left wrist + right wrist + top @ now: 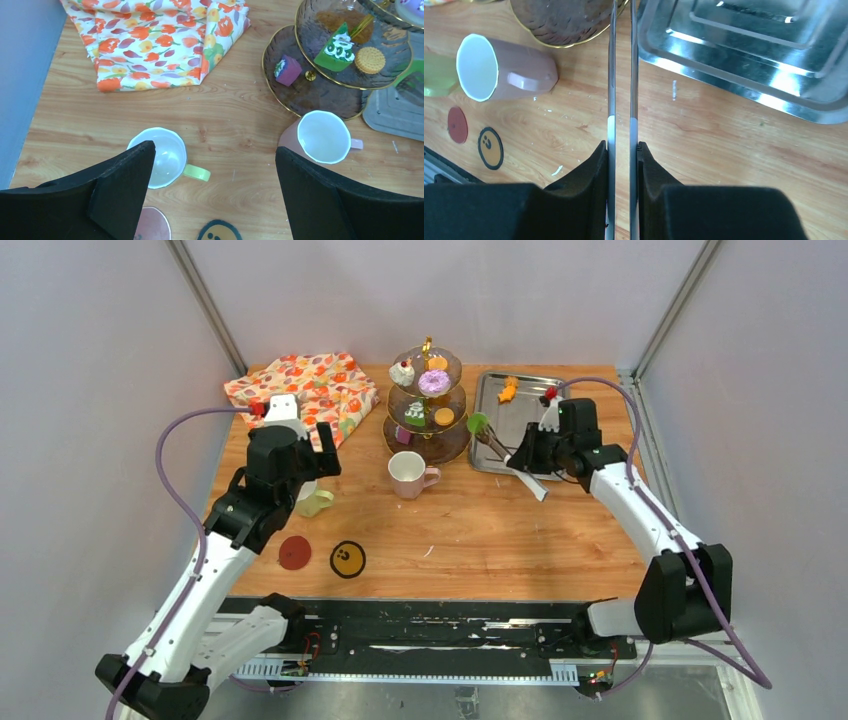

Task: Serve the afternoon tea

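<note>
Now we're pinching the tongs (611,75) tight in our right gripper (622,147), tips carrying the green cake (477,423) just right of the stand (445,450); left gripper (215,150) gaping wide

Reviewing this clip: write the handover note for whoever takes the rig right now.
Left gripper open, hovering over the yellow-green mug.
Right gripper shut on the tongs, a green cake at their tips beside the stand.
Done: cherry cupcake, purple doughnut and others sit on the tiers.
Left: place the green cake; an orange biscuit lies on the tray; pink mug and yellow-green mug stand off the red coaster and smiley coaster.
</note>
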